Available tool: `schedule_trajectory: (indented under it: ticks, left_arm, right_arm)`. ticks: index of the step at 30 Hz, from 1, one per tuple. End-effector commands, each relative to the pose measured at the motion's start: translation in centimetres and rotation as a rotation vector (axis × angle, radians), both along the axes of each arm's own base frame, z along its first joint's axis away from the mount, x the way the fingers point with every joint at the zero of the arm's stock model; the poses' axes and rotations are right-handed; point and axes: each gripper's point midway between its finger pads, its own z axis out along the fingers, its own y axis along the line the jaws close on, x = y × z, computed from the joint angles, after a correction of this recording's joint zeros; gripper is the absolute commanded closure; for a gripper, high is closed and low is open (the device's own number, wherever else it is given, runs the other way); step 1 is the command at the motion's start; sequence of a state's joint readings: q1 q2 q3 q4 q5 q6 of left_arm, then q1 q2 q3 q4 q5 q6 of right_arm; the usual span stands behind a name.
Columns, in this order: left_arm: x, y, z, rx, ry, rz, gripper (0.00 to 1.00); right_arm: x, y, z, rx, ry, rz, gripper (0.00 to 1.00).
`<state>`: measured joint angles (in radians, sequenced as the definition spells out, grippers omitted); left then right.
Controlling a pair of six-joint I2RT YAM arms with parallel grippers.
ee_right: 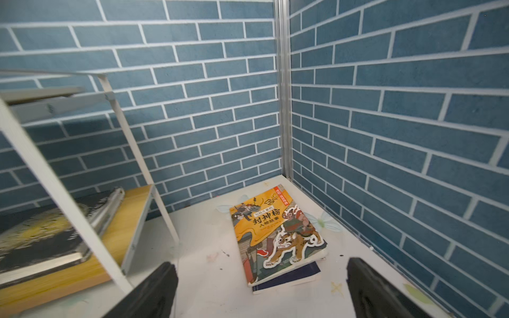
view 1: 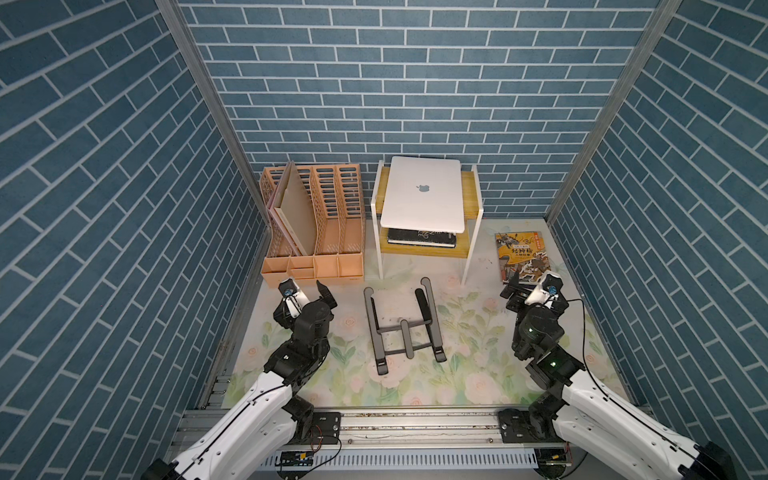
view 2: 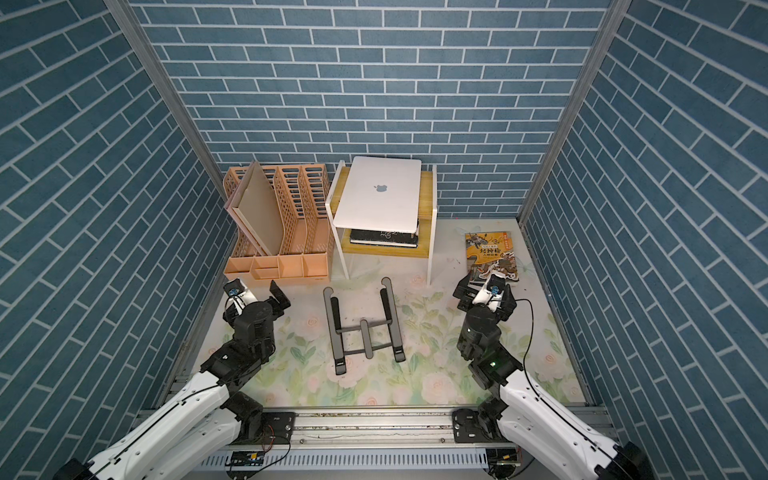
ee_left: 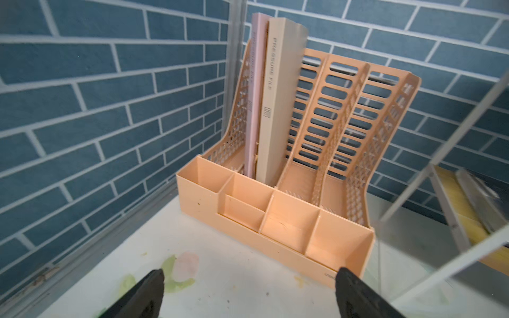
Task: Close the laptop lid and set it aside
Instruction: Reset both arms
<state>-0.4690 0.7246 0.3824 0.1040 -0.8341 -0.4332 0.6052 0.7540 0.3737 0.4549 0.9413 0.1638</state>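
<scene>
Top views, closed laptop (view 1: 423, 193) atop shelf (view 1: 469, 195), two folders (view 1: 297, 208) in rack (view 1: 349, 199), left claw (view 1: 305, 293) and right claw (view 1: 534, 282) agape

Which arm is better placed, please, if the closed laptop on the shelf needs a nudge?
Probably right: both tools are open and empty, but the right tool has only a flat book beside the shelf, whereas the tall organiser crowds the path from the left tool to the laptop.

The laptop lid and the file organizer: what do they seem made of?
The laptop lid looks like matte silver-white metal: smooth, even sheen; coated plastic is possible. The peach file organizer looks like moulded plastic: thin slotted walls, uniform colour.
</scene>
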Motion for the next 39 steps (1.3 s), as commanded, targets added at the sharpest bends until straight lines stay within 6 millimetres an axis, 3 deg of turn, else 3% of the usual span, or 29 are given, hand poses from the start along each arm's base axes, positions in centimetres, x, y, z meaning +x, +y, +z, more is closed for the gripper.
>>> schedule_trajectory:
  ticks: [1, 7, 14, 17, 24, 28, 39]
  left_arm:
    - [-0.6, 2.5, 0.4, 0.065, -0.055, 0.123, 0.00]
    - [-1.8, 5.1, -2.1, 0.062, -0.107, 0.210, 0.00]
    - [-2.5, 6.3, -4.4, 0.066, -0.178, 0.203, 0.00]
    - [-1.5, 6.2, -5.5, 0.086, -0.108, 0.189, 0.00]
    - [2.8, 4.6, -5.9, 0.168, 0.008, 0.084, 0.00]
    - [3.9, 4.5, -5.5, 0.181, -0.019, 0.071, 0.00]
    - [7.2, 2.9, -5.0, 0.233, -0.039, -0.059, 0.00]
  right_arm:
    - [1.4, -0.8, -0.4, -0.021, -0.010, 0.006, 0.00]
    - [3.5, -3.7, -4.0, -0.054, 0.070, -0.072, 0.00]
    - [4.9, -5.1, -6.8, -0.072, 0.102, -0.073, 0.00]
    - [5.0, -4.9, -7.9, -0.086, 0.107, -0.042, 0.00]
    - [4.2, -5.5, -10.9, -0.089, 0.123, -0.030, 0.00]
    - [4.3, -5.5, -10.5, -0.075, 0.083, -0.007, 0.00]
    - [6.8, -3.6, -10.5, -0.179, 0.116, 0.126, 0.00]
